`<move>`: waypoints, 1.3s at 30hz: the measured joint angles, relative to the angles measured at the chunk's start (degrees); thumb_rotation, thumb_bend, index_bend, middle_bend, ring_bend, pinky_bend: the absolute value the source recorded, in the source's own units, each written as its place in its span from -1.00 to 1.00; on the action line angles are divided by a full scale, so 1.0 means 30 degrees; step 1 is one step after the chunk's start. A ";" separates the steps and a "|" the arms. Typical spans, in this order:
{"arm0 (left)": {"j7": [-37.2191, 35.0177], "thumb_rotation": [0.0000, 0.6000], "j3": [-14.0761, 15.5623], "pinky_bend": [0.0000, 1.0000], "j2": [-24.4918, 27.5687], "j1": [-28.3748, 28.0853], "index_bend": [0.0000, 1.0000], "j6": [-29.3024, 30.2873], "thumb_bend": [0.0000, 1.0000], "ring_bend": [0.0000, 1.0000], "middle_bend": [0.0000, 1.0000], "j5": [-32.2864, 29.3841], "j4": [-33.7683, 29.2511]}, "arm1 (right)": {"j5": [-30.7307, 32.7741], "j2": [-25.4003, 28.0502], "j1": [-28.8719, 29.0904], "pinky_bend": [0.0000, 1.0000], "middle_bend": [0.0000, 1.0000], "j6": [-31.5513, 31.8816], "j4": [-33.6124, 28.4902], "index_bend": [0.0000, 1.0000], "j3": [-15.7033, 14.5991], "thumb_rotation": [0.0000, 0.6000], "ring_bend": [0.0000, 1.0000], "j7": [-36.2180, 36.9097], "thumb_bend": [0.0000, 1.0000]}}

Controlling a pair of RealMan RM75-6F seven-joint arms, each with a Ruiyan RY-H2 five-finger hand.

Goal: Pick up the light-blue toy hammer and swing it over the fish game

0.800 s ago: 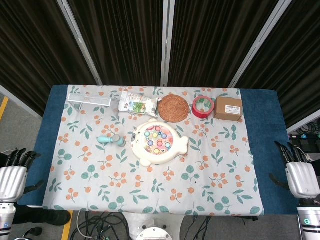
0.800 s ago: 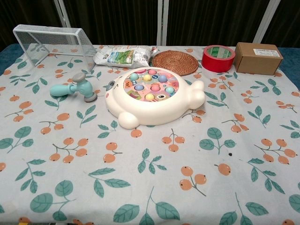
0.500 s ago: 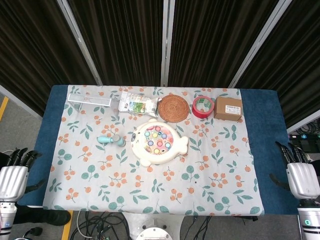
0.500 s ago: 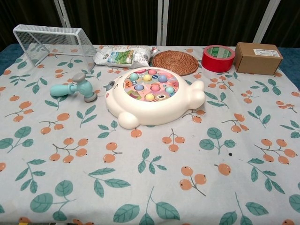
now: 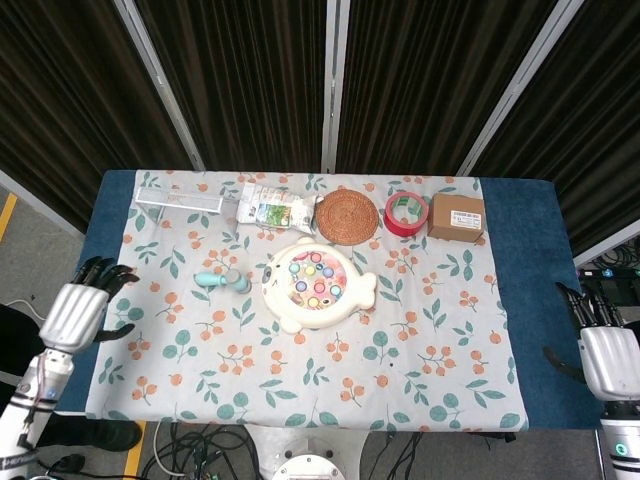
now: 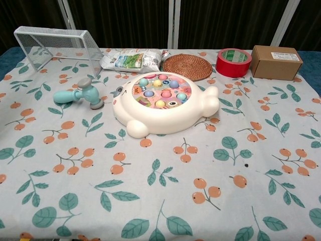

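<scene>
The light-blue toy hammer (image 5: pixel 221 280) (image 6: pixel 78 95) lies on the patterned cloth, its grey head pointing toward the fish game. The cream fish game (image 5: pixel 316 284) (image 6: pixel 161 102), with coloured fish in its round top, sits at the table's middle, just right of the hammer. My left hand (image 5: pixel 84 309) hovers over the table's left edge, fingers apart and empty, well left of the hammer. My right hand (image 5: pixel 602 348) stays beyond the right edge, open and empty. The chest view shows neither hand.
Along the far edge stand a white wire rack (image 6: pixel 56 42), a snack packet (image 6: pixel 133 60), a woven coaster (image 6: pixel 187 66), a red tape roll (image 6: pixel 233 62) and a cardboard box (image 6: pixel 276 61). The floral cloth (image 6: pixel 165 191) covers the table.
My left hand has moved inward toward the hammer. The right hand has stayed about where it was. No object has moved.
</scene>
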 measured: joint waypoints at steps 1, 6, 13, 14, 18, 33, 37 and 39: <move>-0.0338 1.00 -0.0220 -0.74 -0.0130 -0.0598 -0.38 -0.0749 -0.69 -0.66 -0.45 -0.0172 0.0218 | -0.0003 0.0007 -0.0011 -0.77 -0.67 0.0019 -0.0019 -0.93 0.0000 1.00 -0.91 -0.0025 -0.79; -0.1372 1.00 -0.1036 -0.72 -0.1153 -0.2891 -0.38 -0.3799 -0.65 -0.60 -0.38 -0.1387 0.1684 | 0.0081 0.0101 -0.0046 -0.77 -0.67 0.0075 -0.0189 -0.93 0.0058 1.00 -0.91 -0.0298 -0.79; -0.1372 1.00 -0.1707 -0.72 -0.3732 -0.5479 -0.33 -0.7200 -0.62 -0.59 -0.38 -0.3902 0.4213 | 0.0382 0.0253 0.0100 -0.77 -0.67 -0.0129 -0.0447 -0.93 0.0272 1.00 -0.91 -0.0666 -0.79; -0.1343 1.00 -0.1726 -0.72 -0.4056 -0.5650 -0.32 -0.7348 -0.62 -0.59 -0.38 -0.4058 0.4449 | 0.0418 0.0260 0.0131 -0.77 -0.67 -0.0185 -0.0456 -0.93 0.0291 1.00 -0.91 -0.0681 -0.79; -0.0840 1.00 -0.1671 -0.72 -0.5251 -0.6250 -0.29 -0.7871 -0.61 -0.59 -0.39 -0.4761 0.5268 | 0.0611 0.0292 0.0274 -0.77 -0.67 -0.0439 -0.0442 -0.93 0.0385 1.00 -0.91 -0.0685 -0.79; 0.1306 1.00 -0.2040 -0.73 -0.7750 -0.7640 -0.24 -0.8635 -0.48 -0.69 -0.45 -0.8106 0.6078 | 0.0893 0.0236 0.0452 -0.77 -0.67 -0.0780 -0.0139 -0.93 0.0465 1.00 -0.91 -0.0403 -0.79; 0.1609 1.00 -0.1961 -0.73 -0.8061 -0.7827 -0.22 -0.8761 -0.47 -0.69 -0.45 -0.8652 0.6206 | 0.0917 0.0191 0.0469 -0.77 -0.67 -0.0841 -0.0057 -0.93 0.0448 1.00 -0.91 -0.0339 -0.79; 0.1636 1.00 -0.1944 -0.73 -0.8164 -0.7880 -0.20 -0.8752 -0.46 -0.69 -0.45 -0.8779 0.6228 | 0.0958 0.0165 0.0475 -0.77 -0.67 -0.0883 -0.0015 -0.93 0.0439 1.00 -0.91 -0.0307 -0.79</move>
